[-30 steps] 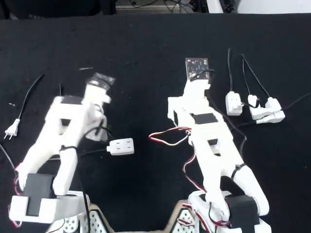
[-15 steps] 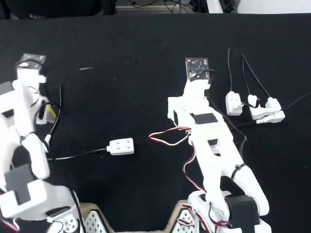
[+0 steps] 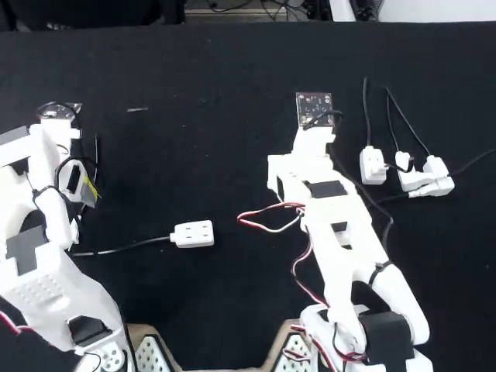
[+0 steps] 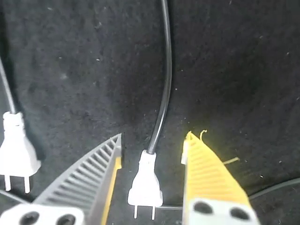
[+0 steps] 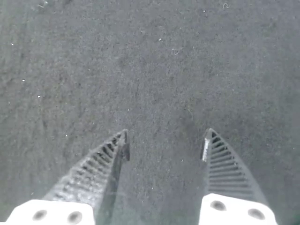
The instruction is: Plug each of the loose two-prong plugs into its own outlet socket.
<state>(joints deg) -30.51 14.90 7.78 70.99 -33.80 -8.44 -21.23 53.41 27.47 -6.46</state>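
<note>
Your left gripper (image 4: 152, 140) hangs low with its fingers spread wide on either side of a small white two-prong plug (image 4: 145, 185), with a gap on each side. The plug lies flat on the black cloth table (image 4: 225, 56), on the end of a black cord (image 4: 165, 84). A second white two-prong plug (image 4: 16, 157) lies near it, outside the fingers. Your right gripper (image 5: 164, 140) is spread wide too, over bare cloth. The white rectangular outlet block (image 3: 194, 233) sits mid-table between the arms.
</note>
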